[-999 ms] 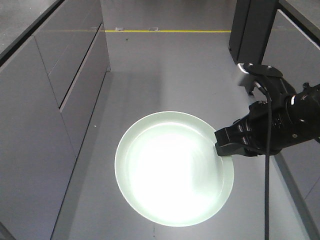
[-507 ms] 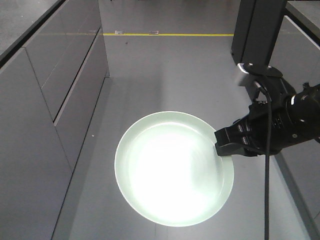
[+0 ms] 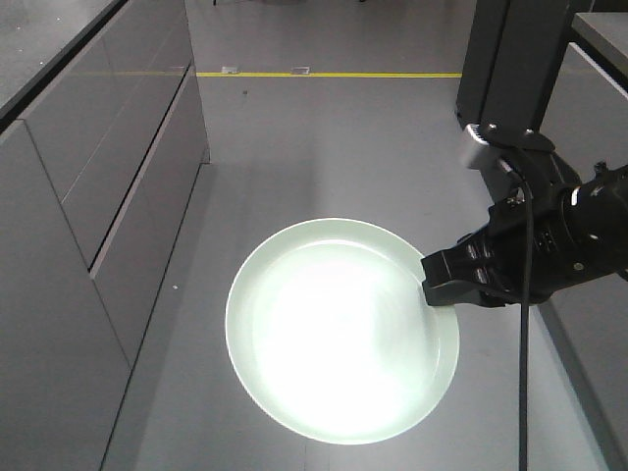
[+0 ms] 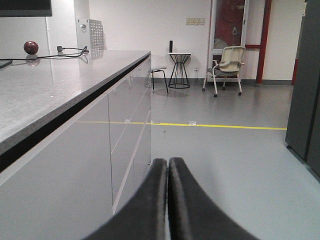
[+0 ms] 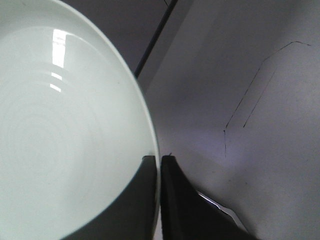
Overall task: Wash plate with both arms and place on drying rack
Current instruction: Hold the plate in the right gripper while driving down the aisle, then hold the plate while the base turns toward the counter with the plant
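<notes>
The pale mint-green plate (image 3: 339,329) hangs level above the grey floor, bright with glare. My right gripper (image 3: 432,285) is shut on its right rim; in the right wrist view the two black fingers pinch the plate (image 5: 70,130) edge at the gripper (image 5: 159,161). My left gripper (image 4: 167,162) is shut with nothing between its fingers, pointing down an aisle beside the counter. The drying rack is out of view.
Grey cabinets with a stone counter (image 4: 50,85) run along the left (image 3: 98,196). A dark tall unit (image 3: 510,59) stands at the right back. A yellow floor line (image 3: 324,75) crosses ahead. A chair (image 4: 227,65) and small table (image 4: 179,67) stand far off.
The scene has slid: the cabinets, yellow line and dark unit shifted in the front view, as the base moves. The plate and right gripper keep the same place in the frame.
</notes>
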